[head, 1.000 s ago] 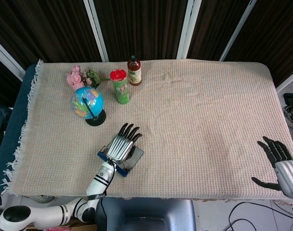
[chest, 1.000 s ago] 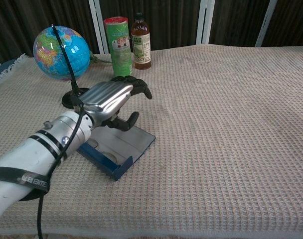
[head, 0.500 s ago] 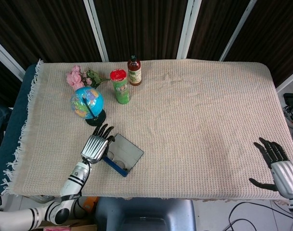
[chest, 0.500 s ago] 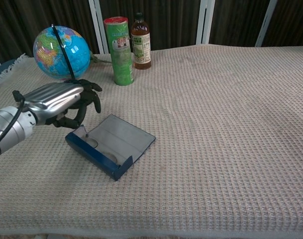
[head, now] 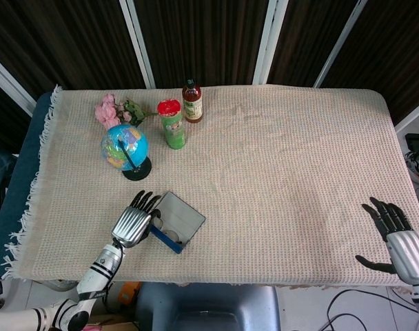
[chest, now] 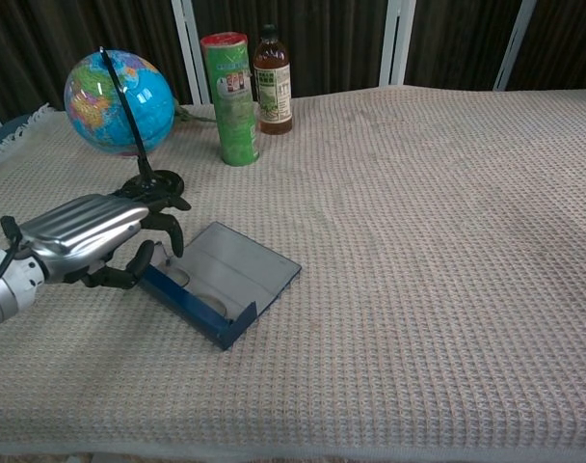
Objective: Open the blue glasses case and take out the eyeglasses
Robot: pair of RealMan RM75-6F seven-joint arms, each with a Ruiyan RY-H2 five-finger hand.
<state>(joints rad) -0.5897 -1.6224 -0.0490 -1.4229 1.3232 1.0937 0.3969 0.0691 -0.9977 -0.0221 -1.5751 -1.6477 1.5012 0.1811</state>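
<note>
Two hands, one case. We log from largest down.

The table carries a woven cloth. The globe stands toward the far left corner, with the green can, the brown bottle and pink flowers along the far edge beside it.

The blue glasses case lies near the front edge, left of centre, lid laid back flat. Against the grey lining we make out two rounded shapes, which we take for the eyeglasses; the frames are too faint to be sure.

The left hand sits at the left end of the case, fingers curled downward, tips at or just beside the case rim. We cannot tell whether it grips anything. The right hand hangs off the front right corner, fingers spread, holding nothing, well apart from the case.

Step in hand, as we judge it: the case looks open, so the reach for the glasses comes next. That calls for fingers dipping into the tray and pinching the frame without shoving the light case along the cloth.

The head view shows both hands and the flowers. The chest view hides the right hand and the flowers, but gives the case wall and the curl of the left fingers far better.
</note>
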